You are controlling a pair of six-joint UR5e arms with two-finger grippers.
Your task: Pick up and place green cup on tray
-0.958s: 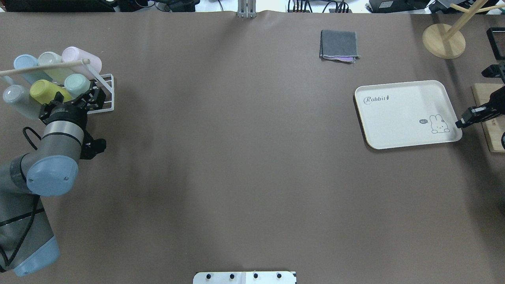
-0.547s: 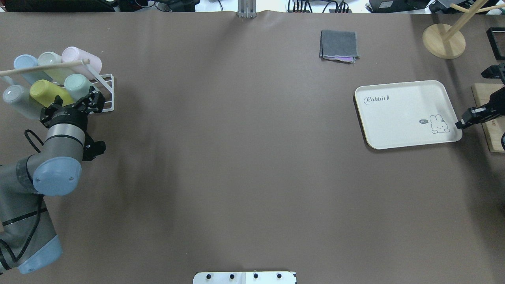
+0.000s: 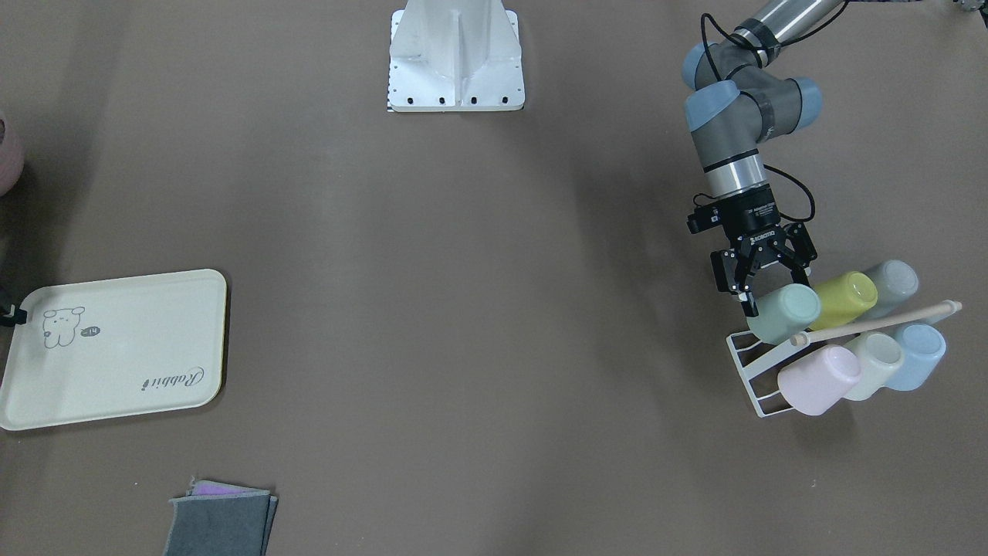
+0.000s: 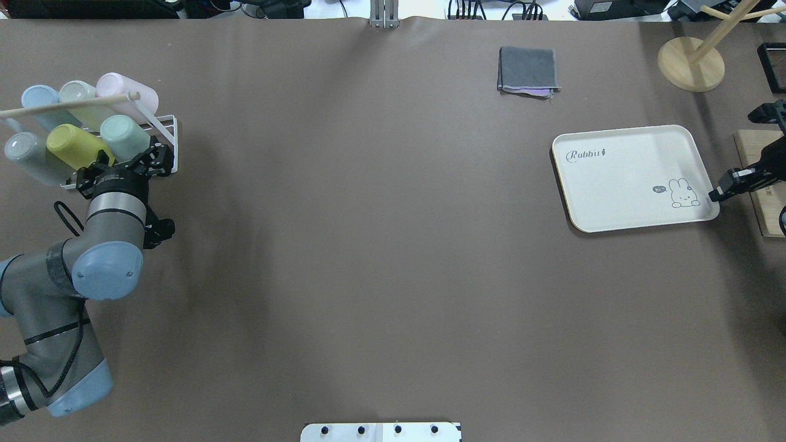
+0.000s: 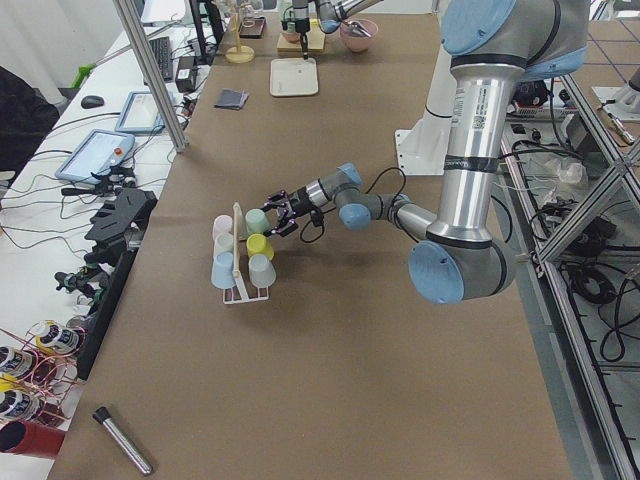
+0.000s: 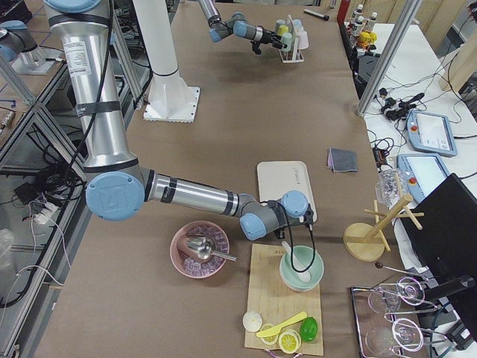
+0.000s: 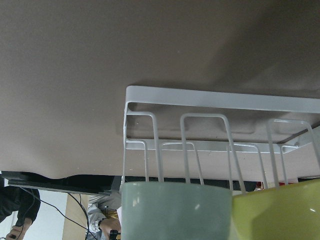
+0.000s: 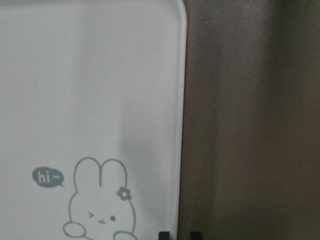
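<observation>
Jaws of left gripper (image 3: 775, 290) stand spread, green cup (image 3: 786, 313) just beyond them.

Tray script: "Rabbit" script (image 4: 585, 155), grey cursive, printed on the cream tray (image 4: 620, 202) near its 10 o'clock corner in the overhead view.
Speech bubble: "hi~", pale letters in a dark speech bubble (image 8: 48, 177), at 9 o'clock of the rabbit drawing (image 8: 100, 205), near the tray's 4 o'clock corner.
Left claw (image 3: 776, 291): white lettering on its black body, too small to read.
Wooden board (image 4: 746, 153): marks unreadable.
</observation>
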